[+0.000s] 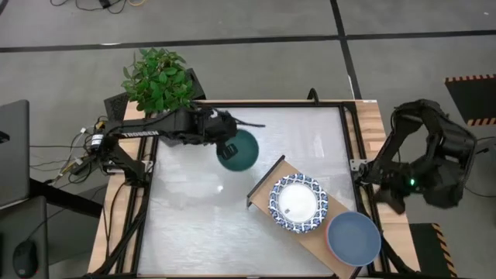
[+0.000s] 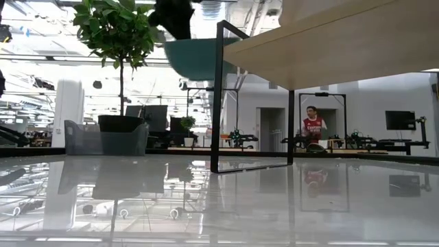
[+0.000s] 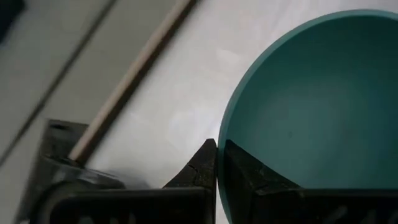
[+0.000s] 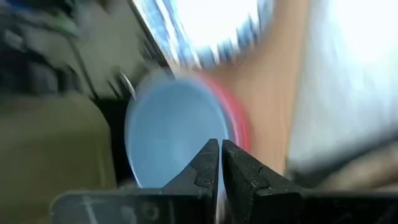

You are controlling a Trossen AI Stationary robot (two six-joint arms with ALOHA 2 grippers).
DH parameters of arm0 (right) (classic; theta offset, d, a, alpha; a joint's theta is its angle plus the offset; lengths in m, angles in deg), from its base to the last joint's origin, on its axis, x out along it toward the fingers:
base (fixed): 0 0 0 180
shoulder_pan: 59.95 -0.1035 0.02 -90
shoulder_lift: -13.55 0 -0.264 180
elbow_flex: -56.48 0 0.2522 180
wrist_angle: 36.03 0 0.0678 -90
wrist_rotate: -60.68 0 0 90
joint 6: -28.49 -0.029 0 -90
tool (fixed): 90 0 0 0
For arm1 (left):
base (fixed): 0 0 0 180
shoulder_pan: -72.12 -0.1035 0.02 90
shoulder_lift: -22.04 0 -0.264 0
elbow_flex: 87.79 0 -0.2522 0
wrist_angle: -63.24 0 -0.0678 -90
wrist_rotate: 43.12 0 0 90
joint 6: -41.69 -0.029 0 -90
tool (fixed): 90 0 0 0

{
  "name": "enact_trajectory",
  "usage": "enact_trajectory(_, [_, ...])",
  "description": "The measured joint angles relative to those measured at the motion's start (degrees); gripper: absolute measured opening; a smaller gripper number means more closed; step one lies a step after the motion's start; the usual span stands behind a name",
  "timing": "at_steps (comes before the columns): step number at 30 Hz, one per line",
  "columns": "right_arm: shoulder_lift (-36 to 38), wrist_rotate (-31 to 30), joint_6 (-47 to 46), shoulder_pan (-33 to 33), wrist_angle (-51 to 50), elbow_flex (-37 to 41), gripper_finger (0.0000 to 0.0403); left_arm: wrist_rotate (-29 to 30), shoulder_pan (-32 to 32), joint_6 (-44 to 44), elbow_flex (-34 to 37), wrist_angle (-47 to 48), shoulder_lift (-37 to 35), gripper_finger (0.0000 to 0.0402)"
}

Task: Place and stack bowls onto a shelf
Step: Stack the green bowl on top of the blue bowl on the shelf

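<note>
While the dark green bowl (image 1: 237, 150) hangs above the table, left of the shelf (image 1: 267, 184), pinched at its rim by your left gripper (image 1: 227, 148) for carrying across, the moving right gripper (image 4: 220, 163), far right, looks closed and empty, its blue-and-red bowl stack (image 4: 180, 130) blurred.

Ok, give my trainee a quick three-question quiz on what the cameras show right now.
1. True or false: the left gripper is shut on the rim of the dark green bowl.
2. What sits on the shelf? A) white bowl with blue patterned rim and slate blue bowl; B) nothing; C) only a plant pot.
3. Fill in: the right gripper is ____ and holds nothing.

Key: 1 true; 2 A; 3 shut.
</note>
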Motion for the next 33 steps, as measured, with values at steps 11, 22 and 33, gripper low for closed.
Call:
enact_trajectory(11, [6.8,-49.6,31.5,11.9,2.8,-0.1,0.0045,19.9,-1.2,-9.8,-6.8,-19.4,-0.1,0.0])
enact_trajectory(22, [2.1,-63.3,70.6,35.1,20.0,-0.1,0.0039,28.5,-1.2,-30.7,-6.9,-52.9,2.1,0.0])
enact_trajectory(33, [-8.3,-58.4,82.8,47.9,29.1,0.0,0.0166,24.4,-1.3,-40.1,-6.8,-67.6,7.1,0.0])
